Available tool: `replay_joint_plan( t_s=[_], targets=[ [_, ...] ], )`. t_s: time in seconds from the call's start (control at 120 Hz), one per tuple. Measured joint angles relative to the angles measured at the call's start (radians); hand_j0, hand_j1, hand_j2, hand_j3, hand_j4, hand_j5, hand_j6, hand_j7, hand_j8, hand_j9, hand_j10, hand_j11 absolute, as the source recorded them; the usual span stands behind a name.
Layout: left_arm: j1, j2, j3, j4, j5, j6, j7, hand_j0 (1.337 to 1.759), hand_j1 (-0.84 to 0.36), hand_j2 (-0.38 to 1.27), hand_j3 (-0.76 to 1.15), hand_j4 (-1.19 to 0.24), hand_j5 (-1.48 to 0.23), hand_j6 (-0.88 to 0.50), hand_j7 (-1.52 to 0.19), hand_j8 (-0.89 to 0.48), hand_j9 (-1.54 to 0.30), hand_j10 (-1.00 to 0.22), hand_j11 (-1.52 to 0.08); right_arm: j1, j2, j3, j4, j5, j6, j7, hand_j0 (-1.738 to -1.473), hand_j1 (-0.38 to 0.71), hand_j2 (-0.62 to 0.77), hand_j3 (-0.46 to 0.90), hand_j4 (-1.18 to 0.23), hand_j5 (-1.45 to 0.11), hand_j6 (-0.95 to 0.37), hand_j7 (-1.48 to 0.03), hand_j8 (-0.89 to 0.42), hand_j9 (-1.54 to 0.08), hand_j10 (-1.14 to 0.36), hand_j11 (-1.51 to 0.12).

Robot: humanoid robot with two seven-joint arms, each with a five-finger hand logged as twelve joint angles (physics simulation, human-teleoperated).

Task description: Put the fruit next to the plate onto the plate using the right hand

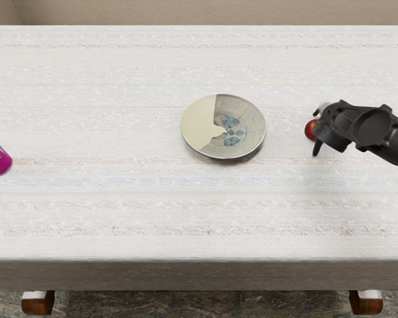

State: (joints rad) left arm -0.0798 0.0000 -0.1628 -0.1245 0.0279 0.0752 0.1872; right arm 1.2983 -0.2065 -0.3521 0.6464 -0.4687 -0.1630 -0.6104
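Red, round fruit — half-hidden by right hand.

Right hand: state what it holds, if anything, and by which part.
It cannot be told. The right hand covers most of the red fruit, right of the plate; any grip is hidden.

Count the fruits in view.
1: a red fruit right of the plate, mostly hidden behind the right hand. None on the plate; the hand may hide others.
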Motion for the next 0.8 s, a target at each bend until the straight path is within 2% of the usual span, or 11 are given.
replay_joint_plan(
  t_s=[0.383, 0.575, 0.625, 0.65, 0.658, 0.692, 0.7, 0.708, 0.783, 0.8],
  targets=[
    [-0.008, 0.0, 0.0, 0.0, 0.0, 0.0, 0.0, 1.658, 0.35, 0.0, 0.0, 0.0, 0.0, 0.0, 0.0, 0.0, 0.0, 0.0, 0.0, 0.014, -0.014, 0.002, 0.003, 0.0, 0.02, 0.0, -1.658, -0.01, -0.05, 0.0, -0.29, -0.37, -0.27, -0.36, -0.27, -0.35, -0.29, -0.37],
    [0.0, 0.0, 0.0, 0.0, 0.0, 0.0, 0.0, 1.658, 0.35, 0.0, 0.0, 0.0, 0.0, 0.0, 0.0, 0.0, 0.0, 0.0, 0.0, 0.014, -0.011, 0.004, 0.003, 0.0, 0.023, 0.0, -1.658, 0.08, -0.07, 0.0, -0.36, -0.46, -0.35, -0.46, -0.35, -0.46, -0.36, -0.46],
    [0.0, 0.0, 0.0, 0.0, 0.0, 0.0, 0.0, 1.658, 0.35, 0.0, 0.0, 0.0, 0.0, 0.0, 0.0, 0.0, 0.0, 0.0, 0.0, 0.013, -0.01, 0.005, 0.003, -0.001, 0.023, 0.0, -1.658, 0.1, -0.07, 0.0, -0.37, -0.48, -0.36, -0.47, -0.35, -0.44, -0.37, -0.48],
    [0.0, 0.0, 0.0, 0.0, 0.0, 0.0, 0.0, 1.658, 0.35, 0.0, 0.0, 0.0, 0.0, 0.0, 0.0, 0.0, 0.0, 0.0, 0.0, 0.012, -0.011, 0.005, 0.003, -0.001, 0.022, 0.0, -1.658, 0.1, -0.07, 0.0, -0.38, -0.49, -0.37, -0.46, -0.32, -0.5, -0.38, -0.49],
    [0.0, 0.0, 0.0, 0.0, 0.0, 0.0, 0.0, 1.658, 0.35, 0.0, 0.0, 0.0, 0.0, 0.0, 0.0, 0.0, 0.0, 0.0, 0.0, 0.012, -0.011, 0.005, 0.003, -0.001, 0.022, 0.0, -1.658, 0.11, -0.07, 0.0, -0.39, -0.49, -0.36, -0.47, -0.33, -0.46, -0.38, -0.5],
    [0.0, 0.0, 0.0, 0.0, 0.0, 0.0, 0.0, 1.658, 0.35, 0.0, 0.0, 0.0, 0.0, 0.0, 0.0, 0.0, 0.0, 0.0, 0.0, 0.011, -0.011, 0.005, 0.003, -0.003, 0.021, 0.0, -1.658, 0.12, -0.07, 0.0, -0.4, -0.5, -0.34, -0.5, -0.29, -0.54, -0.39, -0.51],
    [0.0, 0.0, 0.0, 0.0, 0.0, 0.0, 0.0, 1.658, 0.35, 0.0, 0.0, 0.0, 0.0, 0.0, 0.0, 0.0, 0.0, 0.0, 0.0, 0.01, -0.011, 0.005, 0.003, -0.003, 0.021, 0.001, -1.658, 0.12, -0.07, 0.0, -0.41, -0.5, -0.33, -0.51, -0.31, -0.5, -0.4, -0.51],
    [-0.001, 0.0, 0.0, 0.0, 0.0, 0.0, 0.0, 1.658, 0.35, 0.0, 0.0, 0.0, 0.0, 0.0, 0.0, 0.0, 0.0, 0.0, 0.0, 0.01, -0.011, 0.006, 0.003, -0.004, 0.02, 0.001, -1.658, 0.12, -0.07, 0.0, -0.41, -0.5, -0.34, -0.51, -0.28, -0.58, -0.4, -0.51],
    [-0.003, 0.0, 0.0, 0.0, 0.0, 0.0, 0.0, 1.658, 0.35, 0.0, 0.0, 0.0, 0.0, 0.0, 0.0, 0.0, 0.0, 0.0, 0.0, 0.007, -0.012, 0.007, 0.003, -0.006, 0.019, 0.003, -1.659, 0.14, -0.07, 0.0, -0.44, -0.51, -0.27, -0.63, -0.25, -0.65, -0.42, -0.53],
    [-0.004, 0.0, 0.0, 0.0, 0.0, 0.0, 0.0, 1.658, 0.35, 0.0, 0.0, 0.0, 0.0, 0.0, 0.0, 0.0, 0.0, 0.0, 0.0, 0.006, -0.012, 0.008, 0.003, -0.007, 0.019, 0.003, -1.66, 0.15, -0.07, 0.0, -0.44, -0.51, -0.27, -0.61, -0.22, -0.7, -0.42, -0.54]
  ],
)
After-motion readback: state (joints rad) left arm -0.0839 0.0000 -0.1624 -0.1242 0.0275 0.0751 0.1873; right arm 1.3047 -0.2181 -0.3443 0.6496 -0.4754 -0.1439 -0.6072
